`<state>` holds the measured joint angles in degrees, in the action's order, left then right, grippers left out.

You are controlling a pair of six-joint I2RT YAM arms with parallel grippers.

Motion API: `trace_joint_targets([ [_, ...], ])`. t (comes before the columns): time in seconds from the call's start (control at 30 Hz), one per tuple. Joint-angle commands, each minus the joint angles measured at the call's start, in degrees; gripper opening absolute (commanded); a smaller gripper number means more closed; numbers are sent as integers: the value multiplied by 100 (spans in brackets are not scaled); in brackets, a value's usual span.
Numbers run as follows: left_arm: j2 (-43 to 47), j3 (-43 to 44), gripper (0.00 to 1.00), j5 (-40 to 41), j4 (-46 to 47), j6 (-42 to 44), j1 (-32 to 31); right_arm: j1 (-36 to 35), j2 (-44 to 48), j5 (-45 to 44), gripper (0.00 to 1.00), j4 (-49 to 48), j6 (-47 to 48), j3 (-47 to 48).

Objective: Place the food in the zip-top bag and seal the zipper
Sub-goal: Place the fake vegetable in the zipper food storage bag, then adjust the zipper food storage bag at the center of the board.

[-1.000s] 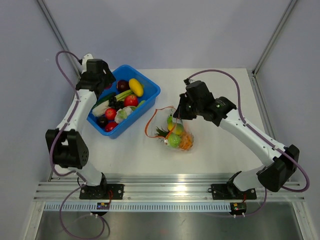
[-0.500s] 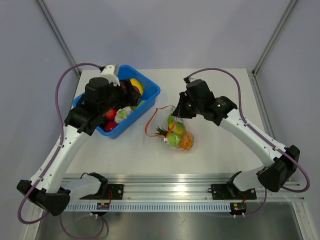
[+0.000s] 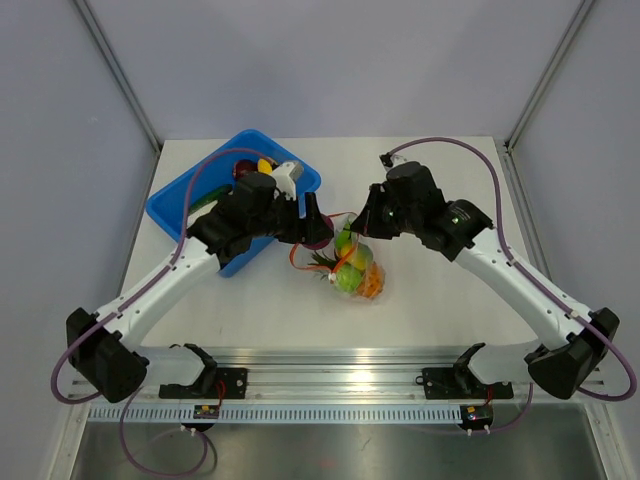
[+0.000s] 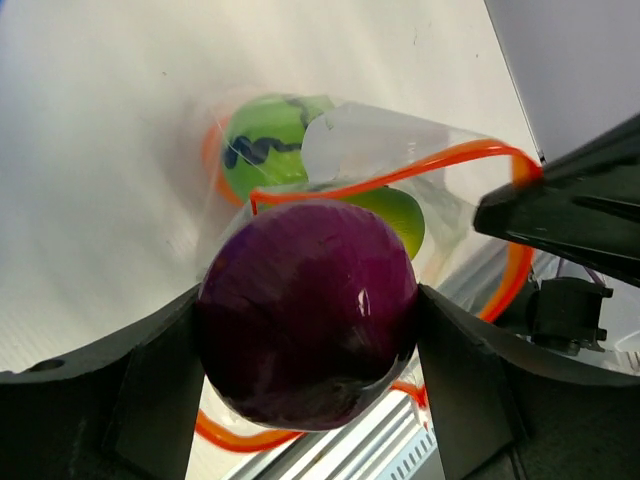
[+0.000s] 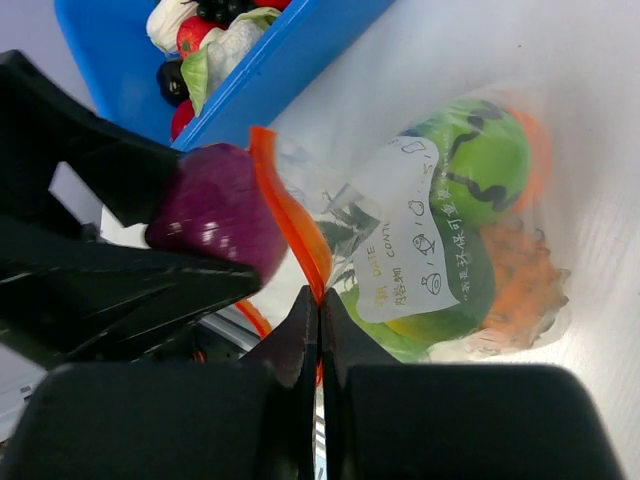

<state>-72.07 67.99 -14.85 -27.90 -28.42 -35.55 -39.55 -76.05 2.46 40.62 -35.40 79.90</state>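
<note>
Left claw point(image 3: 314, 224): reaches right, squeezing your purple ball point(image 4: 308, 335).
Right claw point(image 5: 319, 310): pinches the zipper point(image 5: 286, 213).
Bag point(image 5: 440, 250): mouth faces left claw.

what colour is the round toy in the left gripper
Glossy deep purple; the round plastic toy shows best in the left wrist view.

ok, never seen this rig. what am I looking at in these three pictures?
Two robot arms bolted to a table. The wide picture comes from a fixed camera overhead; the two close-ups come from a camera on each wrist, looking along its own fingers. On the table: a blue bin of toy food and a clear zip-top bag already holding some pieces. The left gripper holds a purple piece at the bag's mouth; the right gripper pinches the orange-red zipper, holding it open.
</note>
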Motion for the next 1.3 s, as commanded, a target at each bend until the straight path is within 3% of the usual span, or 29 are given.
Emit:
trace_joint_targets([
  [0.0,-166,22,41,-194,654,-233,-171,-18,380,-53,0,-177,-143,-18],
  [0.07,-333,57,42,-124,716,-295,-215,-26,415,-44,0,-177,-160,-36],
  [0.13,-430,101,50,-53,725,-330,-277,-26,451,-35,0,-142,-169,-36],
  [0.2,-553,215,70,-53,681,-348,-382,-26,512,-52,0,-133,-178,-44],
  [0.23,-580,276,88,-36,620,-322,-435,-26,521,-87,0,-99,-178,-53],
  [0.37,-519,540,99,193,233,-102,-663,-26,609,-175,0,-63,-187,-106],
  [0.63,-167,637,98,527,-163,56,-681,-26,600,-167,0,-72,-169,-115],
  [0.77,376,663,86,1114,-575,223,-690,-26,609,-184,0,-46,-160,-115],
  [0.87,615,559,65,1817,-821,311,-655,-27,618,-184,0,-37,-160,-124],
  [0.9,703,506,51,2054,-866,329,-638,-26,618,-184,0,-45,-169,-124],
  [0.97,739,296,40,2127,-962,311,-506,-26,627,-167,0,-81,-178,-132],
  [1.03,739,119,11,2074,-980,268,-427,-26,609,-158,0,-89,-178,-124],
  [1.07,747,31,7,2031,-937,250,-392,-26,609,-149,0,-89,-178,-115],
  [1.17,818,-355,11,1758,-674,127,-391,-18,583,-158,0,-81,-160,-106],
  [1.2,852,-530,18,1636,-603,83,-391,-26,557,-141,0,-81,-143,-89],
  [1.23,879,-610,43,1582,-533,-4,-391,-26,548,-140,0,-81,-143,-71],
  [1.27,897,-716,48,1547,-376,-49,-391,-26,539,-132,0,-81,-134,-71],
])
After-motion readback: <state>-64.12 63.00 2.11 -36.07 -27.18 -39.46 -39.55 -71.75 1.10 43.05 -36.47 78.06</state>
